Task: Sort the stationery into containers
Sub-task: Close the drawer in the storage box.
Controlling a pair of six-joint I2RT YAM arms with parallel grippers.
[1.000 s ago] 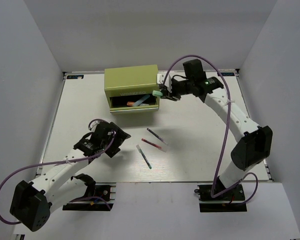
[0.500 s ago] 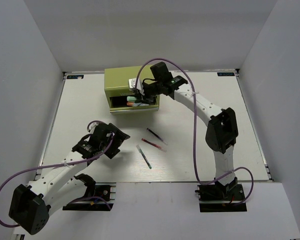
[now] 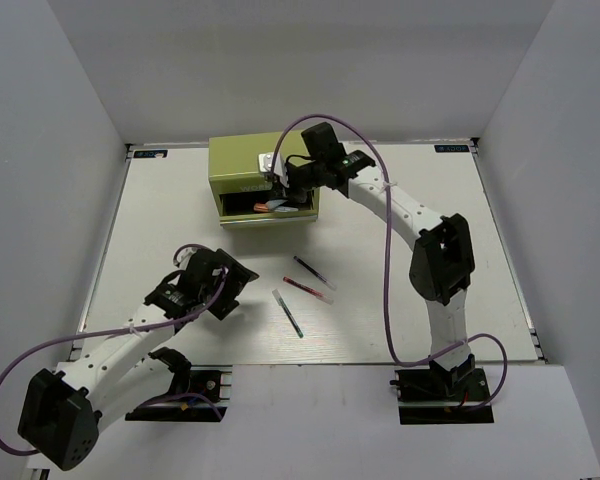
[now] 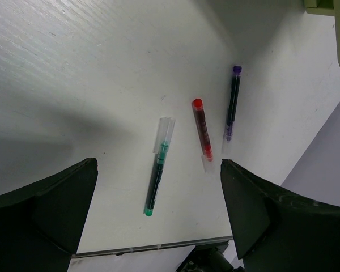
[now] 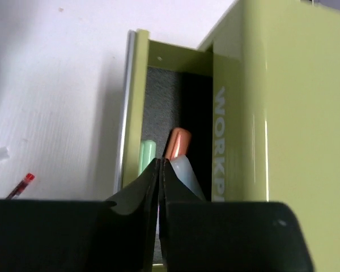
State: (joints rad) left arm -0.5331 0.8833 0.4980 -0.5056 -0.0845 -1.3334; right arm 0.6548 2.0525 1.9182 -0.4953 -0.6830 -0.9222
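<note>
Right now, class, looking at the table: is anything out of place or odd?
Only the pens: the dark pen, red pen and white-green pen lie loose on the table, unsorted, while the highlighters sit in the tool chest's open drawer. Nothing looks spilled or damaged.

Bright, diffuse light fills the overhead view, with faint soft shadows on the white table. In the left wrist view a broad grey shadow crosses it; the left tool looms dark and blurred. Pale glare streaks the olive-green metal chest.
</note>
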